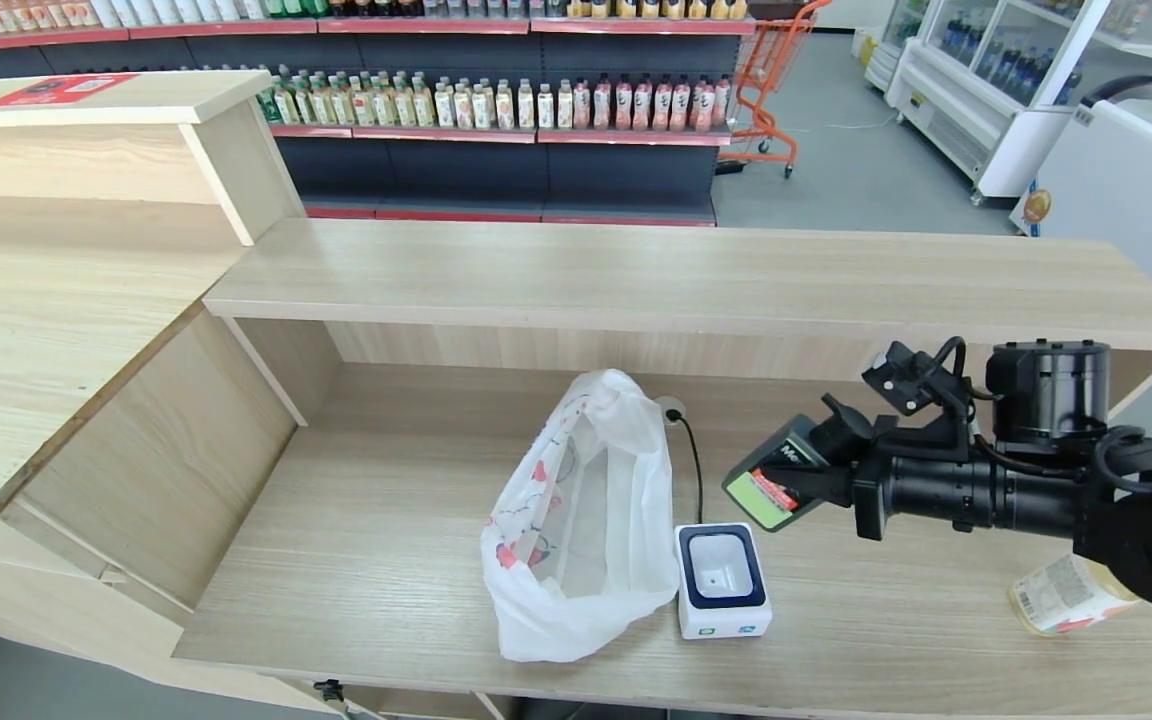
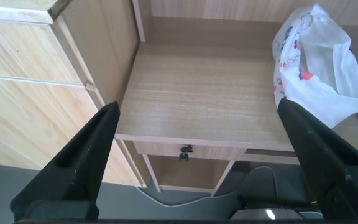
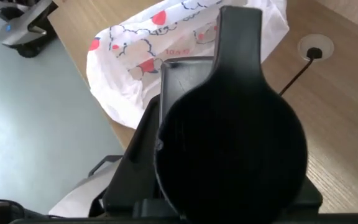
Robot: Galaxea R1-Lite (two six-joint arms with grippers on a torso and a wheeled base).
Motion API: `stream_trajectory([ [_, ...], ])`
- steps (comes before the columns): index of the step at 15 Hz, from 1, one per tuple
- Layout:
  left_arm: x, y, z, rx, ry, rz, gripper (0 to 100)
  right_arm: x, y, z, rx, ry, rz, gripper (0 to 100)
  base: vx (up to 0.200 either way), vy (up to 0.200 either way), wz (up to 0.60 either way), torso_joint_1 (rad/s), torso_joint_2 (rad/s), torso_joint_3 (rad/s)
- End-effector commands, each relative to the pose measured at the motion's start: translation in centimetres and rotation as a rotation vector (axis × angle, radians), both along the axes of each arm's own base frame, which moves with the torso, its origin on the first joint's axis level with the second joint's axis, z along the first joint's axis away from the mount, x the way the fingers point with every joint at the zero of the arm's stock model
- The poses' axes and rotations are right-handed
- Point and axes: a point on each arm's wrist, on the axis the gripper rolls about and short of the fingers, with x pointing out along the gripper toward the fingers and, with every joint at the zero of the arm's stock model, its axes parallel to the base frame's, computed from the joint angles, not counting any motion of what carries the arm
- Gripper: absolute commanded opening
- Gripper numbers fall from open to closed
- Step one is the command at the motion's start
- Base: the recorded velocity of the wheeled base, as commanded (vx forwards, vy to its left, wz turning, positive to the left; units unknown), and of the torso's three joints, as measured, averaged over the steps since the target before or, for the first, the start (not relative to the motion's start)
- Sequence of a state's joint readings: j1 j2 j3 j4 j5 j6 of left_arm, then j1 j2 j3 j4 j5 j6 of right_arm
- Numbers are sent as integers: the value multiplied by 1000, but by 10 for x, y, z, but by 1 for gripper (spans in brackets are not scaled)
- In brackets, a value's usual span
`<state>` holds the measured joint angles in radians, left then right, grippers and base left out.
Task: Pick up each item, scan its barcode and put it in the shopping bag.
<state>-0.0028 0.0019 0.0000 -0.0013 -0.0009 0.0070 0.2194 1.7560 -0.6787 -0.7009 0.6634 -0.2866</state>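
1. My right gripper point(image 1: 821, 468) is clamped on one end of a small dark box point(image 1: 771, 485), so the rest of the box sticks out past the fingertips toward the robot's left.
2. The box hangs in the air over the counter point(image 1: 386, 560) and touches nothing else.
3. The scanner point(image 1: 723, 578) stands on the counter with its window facing up. It is just beside the shopping bag point(image 1: 576, 530), on the bag's right side, and the bag stands open.
4. The relation that matters most is this: from the box, the scanner lies below and a little to the left, and the bag lies farther left, past the scanner.
5. The long axis of the box continues the line of the right forearm, roughly from right to left, with the free end tilted somewhat downward.
6. The face with the green and red label is turned toward the head camera and partly down. I cannot tell which face carries the barcode.
7. I judge that the next move is a carry to the left, past the scanner to over the open bag. The box can then be let go into the bag.
8. The left gripper point(image 2: 199, 109) is high above the front left of the counter. Its fingers point(image 2: 79, 168) are wide apart and hold nothing. It is well apart from the scanner, so the right arm is the nearer one.
9. A bottle point(image 1: 1064, 595) lies on the counter under the right arm, not yet handled.
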Motion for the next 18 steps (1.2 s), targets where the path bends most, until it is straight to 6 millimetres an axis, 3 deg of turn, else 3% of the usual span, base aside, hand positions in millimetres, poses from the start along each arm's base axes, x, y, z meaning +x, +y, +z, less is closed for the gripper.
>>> stream_trajectory([
  [1,0,0,0,1,-1,-1,100,2,1,-4,-3,9,4,0,0,200,0,12,2,7],
  [5,0,0,0,-2,-1,-1,100,2,9,-7,5,22,56,0,0,200,0,6,10,2],
  [10,0,0,0,-2,-1,-1,100,25,23,-28,-14,30,83,0,0,0,0,0,0,0],
  [14,0,0,0,-2,-1,1,100,36,51,-64,-47,-36,177,0,0,0,0,0,0,0],
  [18,0,0,0,-2,-1,2,100,42,64,-112,-127,-108,252,0,0,0,0,0,0,0],
])
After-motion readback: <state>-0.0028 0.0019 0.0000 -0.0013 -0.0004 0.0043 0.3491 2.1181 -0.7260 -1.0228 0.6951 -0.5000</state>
